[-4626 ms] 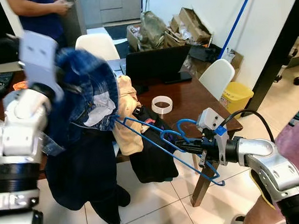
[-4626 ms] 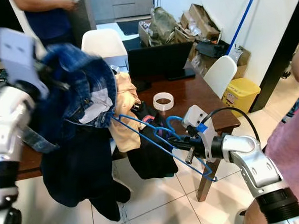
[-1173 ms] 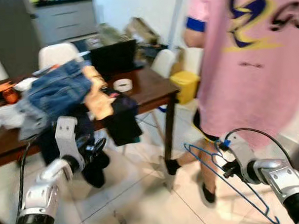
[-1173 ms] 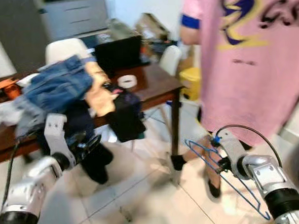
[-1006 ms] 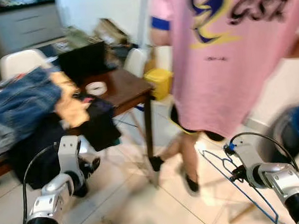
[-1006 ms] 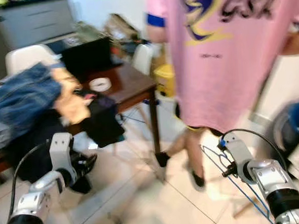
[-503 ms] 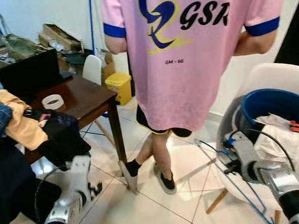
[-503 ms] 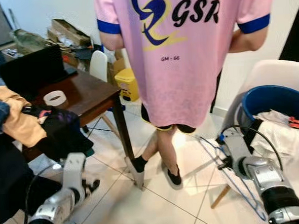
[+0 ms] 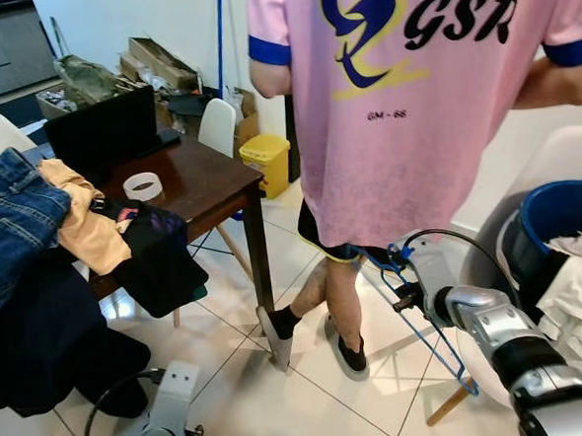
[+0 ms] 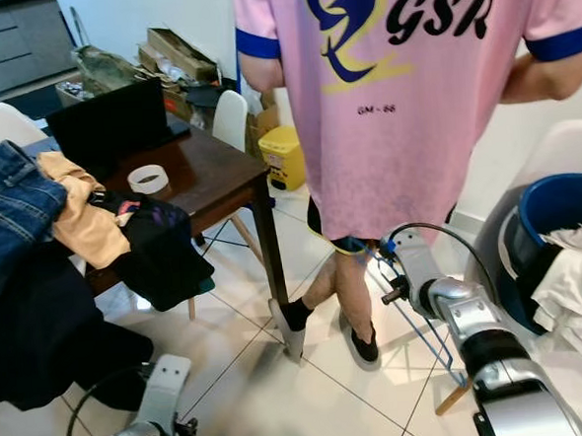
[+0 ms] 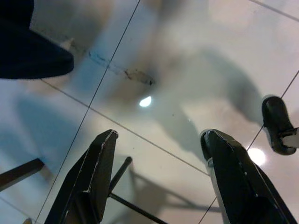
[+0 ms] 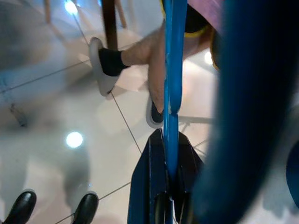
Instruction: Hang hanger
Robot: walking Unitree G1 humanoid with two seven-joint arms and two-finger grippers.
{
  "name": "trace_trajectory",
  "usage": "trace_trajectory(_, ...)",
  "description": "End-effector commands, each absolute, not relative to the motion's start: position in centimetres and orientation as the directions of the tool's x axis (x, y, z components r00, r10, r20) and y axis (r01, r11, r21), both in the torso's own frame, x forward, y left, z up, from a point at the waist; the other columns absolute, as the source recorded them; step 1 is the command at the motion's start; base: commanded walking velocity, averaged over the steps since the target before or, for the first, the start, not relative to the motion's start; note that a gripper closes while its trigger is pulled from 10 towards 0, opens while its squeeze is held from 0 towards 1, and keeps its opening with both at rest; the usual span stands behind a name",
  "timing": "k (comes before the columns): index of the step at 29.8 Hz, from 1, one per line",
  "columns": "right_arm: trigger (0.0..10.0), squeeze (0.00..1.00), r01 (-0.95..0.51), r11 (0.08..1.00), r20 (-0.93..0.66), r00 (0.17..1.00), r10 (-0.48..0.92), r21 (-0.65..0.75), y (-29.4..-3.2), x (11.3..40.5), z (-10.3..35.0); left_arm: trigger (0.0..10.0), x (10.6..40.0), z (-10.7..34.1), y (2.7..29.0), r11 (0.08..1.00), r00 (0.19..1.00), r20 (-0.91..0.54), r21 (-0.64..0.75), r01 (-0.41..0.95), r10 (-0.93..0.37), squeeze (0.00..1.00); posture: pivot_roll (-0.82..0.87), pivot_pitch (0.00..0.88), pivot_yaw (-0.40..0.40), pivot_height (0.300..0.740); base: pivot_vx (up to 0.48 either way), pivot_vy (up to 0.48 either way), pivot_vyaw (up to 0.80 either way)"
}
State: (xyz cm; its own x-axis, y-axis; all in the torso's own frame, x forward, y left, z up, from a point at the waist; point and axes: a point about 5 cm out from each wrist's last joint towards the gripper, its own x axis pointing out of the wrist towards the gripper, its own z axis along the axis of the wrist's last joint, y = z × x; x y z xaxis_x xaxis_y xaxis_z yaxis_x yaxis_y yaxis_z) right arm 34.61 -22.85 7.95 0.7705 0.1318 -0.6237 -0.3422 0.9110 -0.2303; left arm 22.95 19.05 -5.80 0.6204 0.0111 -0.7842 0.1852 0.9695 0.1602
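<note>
A person in a long pink T-shirt [image 9: 412,102] is standing right in front of the robot, back turned, feet in dark socks and grey slippers on the pale tiled floor [image 9: 272,397]. The whole scene has been swinging round as the robot turns: the dark wooden table [image 9: 195,189], heaped with blue jeans [image 9: 10,230] and a tan garment [image 9: 85,236], is now sitting off to its left, where seconds ago it was filling the middle. To its right, a white moulded chair [image 9: 564,162] is carrying a deep blue plastic basket [image 9: 558,216] stuffed with white cloth (this has only lately come into sight).

The right gripper [image 9: 406,295] is clamped shut on the thin blue wire hanger [image 9: 431,333], holding it near the hook so the frame is dangling down towards the chair leg, just beside the person's calf. In the right wrist view the wire [image 12: 170,93] is running straight between the closed fingers. The jeans are no longer on it.

The left gripper [image 11: 156,158] is hanging low over the tiles, fingers spread wide and gripping nothing.

I'd say the robot is carrying the hanger away from the table; no rail is showing yet, and the person is blocking the way.
</note>
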Motion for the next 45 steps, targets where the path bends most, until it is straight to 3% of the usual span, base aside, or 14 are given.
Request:
trace_trajectory(1, 10.0, 0.0, -0.327, 0.913, -0.637, 0.764, 0.104, -0.243, -23.0, 34.5, 7.7, 10.0, 22.5, -6.1, 19.1, 0.964, 0.608, -0.794, 0.178, 0.196, 0.023, 0.0, -0.02, 0.0, 0.007, 0.74, 0.0, 0.0, 0.0)
trace_trajectory(2, 10.0, 0.0, -0.299, 0.921, -0.641, 0.764, 0.073, -0.25, -22.8, 34.9, 7.8, 10.0, 22.1, -6.5, 18.0, 0.965, 0.604, -0.797, 0.169, 0.199, 0.015, 0.0, -0.01, 0.0, -0.009, 0.74, 0.0, 0.0, 0.0)
trace_trajectory(10, 10.0, 0.0, -0.285, 0.919, -0.655, 0.754, 0.041, -0.271, -22.2, 35.5, 8.0, 10.0, 21.7, -6.9, 16.1, 0.966, 0.6, -0.8, 0.16, 0.201, 0.008, 0.0, 0.01, 0.0, -0.021, 0.74, 0.0, 0.0, 0.0)
trace_trajectory(17, 10.0, 0.0, -0.21, 0.939, -0.581, 0.814, 0.012, -0.274, -21.6, 36.6, 9.3, 10.0, 21.9, -6.8, 16.9, 0.965, 0.608, -0.794, 0.171, 0.199, 0.015, 0.0, 0.01, 0.0, -0.016, 0.74, 0.0, 0.0, 0.0)
trace_trajectory(36, 10.0, 0.0, -0.053, 0.945, -0.568, 0.809, -0.148, -0.323, -23.5, 36.8, 10.1, 10.0, 21.8, -6.8, 17.0, 0.967, 0.611, -0.791, 0.172, 0.19, 0.021, 0.0, 0.01, 0.0, -0.015, 0.74, 0.0, 0.0, 0.0)
trace_trajectory(45, 10.0, 0.0, 0.037, 0.976, -0.474, 0.87, -0.138, -0.216, -23.3, 37.7, 11.5, 10.0, 21.7, -6.8, 17.4, 0.968, 0.61, -0.792, 0.17, 0.186, 0.022, 0.0, 0.0, 0.0, -0.012, 0.74, 0.0, 0.0, 0.0)
